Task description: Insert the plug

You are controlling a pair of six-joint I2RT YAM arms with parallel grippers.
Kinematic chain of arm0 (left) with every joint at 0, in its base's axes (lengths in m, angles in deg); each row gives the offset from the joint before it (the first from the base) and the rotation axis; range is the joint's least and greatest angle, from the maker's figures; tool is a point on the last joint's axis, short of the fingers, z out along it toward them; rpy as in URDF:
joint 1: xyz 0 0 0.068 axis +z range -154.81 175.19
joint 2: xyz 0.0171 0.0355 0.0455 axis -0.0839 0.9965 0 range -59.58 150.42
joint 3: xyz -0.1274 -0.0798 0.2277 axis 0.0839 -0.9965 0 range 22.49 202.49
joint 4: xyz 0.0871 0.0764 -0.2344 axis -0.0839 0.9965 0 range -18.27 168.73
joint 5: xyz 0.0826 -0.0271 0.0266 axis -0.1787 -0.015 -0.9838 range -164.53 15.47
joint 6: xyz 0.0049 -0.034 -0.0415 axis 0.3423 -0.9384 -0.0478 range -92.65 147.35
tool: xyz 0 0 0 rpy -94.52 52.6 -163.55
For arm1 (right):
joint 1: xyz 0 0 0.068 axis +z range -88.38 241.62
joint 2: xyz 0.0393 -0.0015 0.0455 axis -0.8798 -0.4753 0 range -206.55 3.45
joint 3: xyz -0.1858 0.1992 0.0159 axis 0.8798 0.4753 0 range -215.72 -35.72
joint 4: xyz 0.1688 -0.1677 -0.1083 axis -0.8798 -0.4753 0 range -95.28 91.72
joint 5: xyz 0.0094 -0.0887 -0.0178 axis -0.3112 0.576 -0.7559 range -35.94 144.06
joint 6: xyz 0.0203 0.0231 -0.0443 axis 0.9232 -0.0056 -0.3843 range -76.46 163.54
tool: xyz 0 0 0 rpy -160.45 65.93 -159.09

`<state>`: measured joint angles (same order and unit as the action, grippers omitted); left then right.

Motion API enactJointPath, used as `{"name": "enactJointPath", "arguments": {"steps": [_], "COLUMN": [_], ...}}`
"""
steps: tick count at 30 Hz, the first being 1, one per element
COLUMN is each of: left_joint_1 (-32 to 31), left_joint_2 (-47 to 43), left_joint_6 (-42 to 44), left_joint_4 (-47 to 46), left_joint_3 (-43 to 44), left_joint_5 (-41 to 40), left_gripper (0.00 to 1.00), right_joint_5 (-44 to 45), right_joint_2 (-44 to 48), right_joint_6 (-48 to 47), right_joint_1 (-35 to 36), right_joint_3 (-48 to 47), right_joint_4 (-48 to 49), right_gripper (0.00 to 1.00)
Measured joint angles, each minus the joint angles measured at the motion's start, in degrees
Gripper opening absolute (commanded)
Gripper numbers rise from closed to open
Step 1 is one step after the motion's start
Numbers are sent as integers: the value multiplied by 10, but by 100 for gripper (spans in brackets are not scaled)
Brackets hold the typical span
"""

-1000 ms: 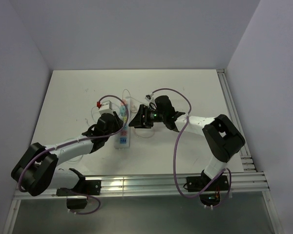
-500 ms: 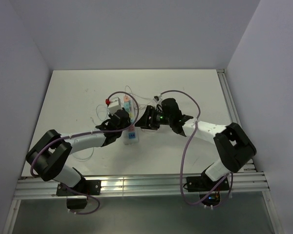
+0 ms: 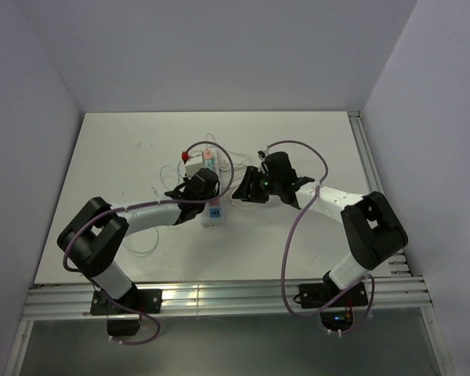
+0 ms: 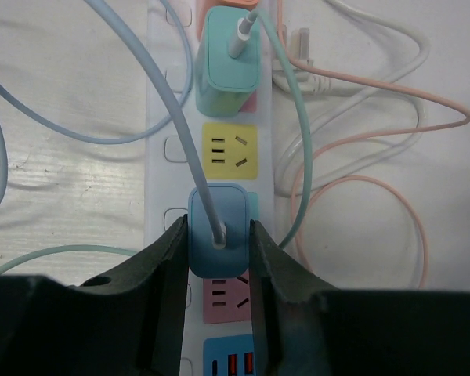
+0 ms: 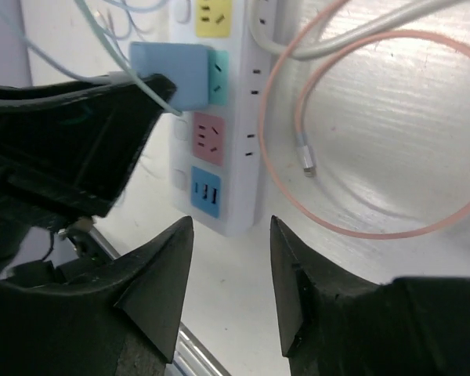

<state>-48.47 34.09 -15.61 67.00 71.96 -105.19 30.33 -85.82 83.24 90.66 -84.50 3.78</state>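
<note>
A white power strip [image 4: 160, 117] with coloured sockets lies on the table, also in the top view [image 3: 212, 205] and the right wrist view [image 5: 243, 157]. My left gripper [image 4: 218, 235] is shut on a blue plug [image 4: 218, 211] with a pale blue cable. It holds the plug over the teal socket, between the yellow socket [image 4: 229, 150] and the pink socket [image 4: 225, 299]. How deep the plug sits I cannot tell. A teal plug [image 4: 227, 66] sits in the socket above the yellow one. My right gripper [image 5: 231, 223] is open and empty, just off the strip's USB end [image 5: 204, 192].
A pink cable [image 5: 360, 117] loops on the table right of the strip, its loose connector [image 5: 305, 157] inside the loop. White and pale blue cables [image 4: 360, 47] lie around the strip. The left gripper [image 3: 200, 186] and right gripper [image 3: 247, 188] flank the strip closely.
Both grippers and the power strip have shifted to the right on the table. The left arm has stretched further out, still holding the blue plug.
</note>
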Motion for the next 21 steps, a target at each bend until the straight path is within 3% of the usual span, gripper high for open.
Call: {"name": "enactJointPath", "arguments": {"steps": [10, 21], "left_joint_1": [1, -2], "left_joint_2": [-10, 0], "left_joint_6": [3, 28], "left_joint_4": [-3, 23], "left_joint_3": [-11, 11], "left_joint_5": [15, 19], "left_gripper": [0, 0], "right_joint_5": [-7, 41], "right_joint_2": [-94, -144], "right_joint_6": [-17, -10], "right_joint_1": [48, 98], "right_joint_3": [-42, -90], "right_joint_4": [2, -8], "right_gripper": [54, 50]}}
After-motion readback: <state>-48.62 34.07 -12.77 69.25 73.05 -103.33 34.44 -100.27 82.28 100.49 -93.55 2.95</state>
